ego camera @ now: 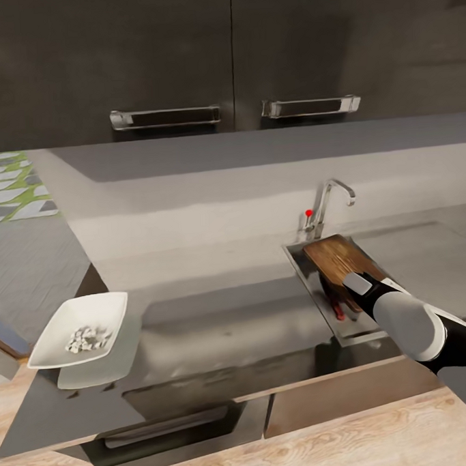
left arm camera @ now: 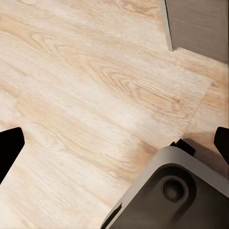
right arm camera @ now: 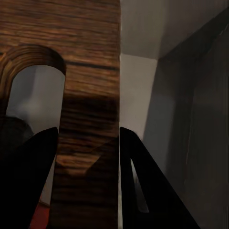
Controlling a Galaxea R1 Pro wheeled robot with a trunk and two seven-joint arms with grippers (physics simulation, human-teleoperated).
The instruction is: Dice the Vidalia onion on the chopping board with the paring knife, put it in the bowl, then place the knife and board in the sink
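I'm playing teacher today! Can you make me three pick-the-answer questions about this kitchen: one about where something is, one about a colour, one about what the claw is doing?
1. Where is the chopping board?
A. In the sink
B. On the floor
C. In the bowl

2. What colour is the tap's small knob?
A. Blue
B. Red
C. Green

3. What is the right claw doing?
A. Hanging open over the bowl
B. Gripping the tap
C. Gripping the chopping board

Answers: 1 A, the board leans inside the basin. 2 B, a red dot sits beside the tap. 3 C, both fingers press the wood beside its handle slot.
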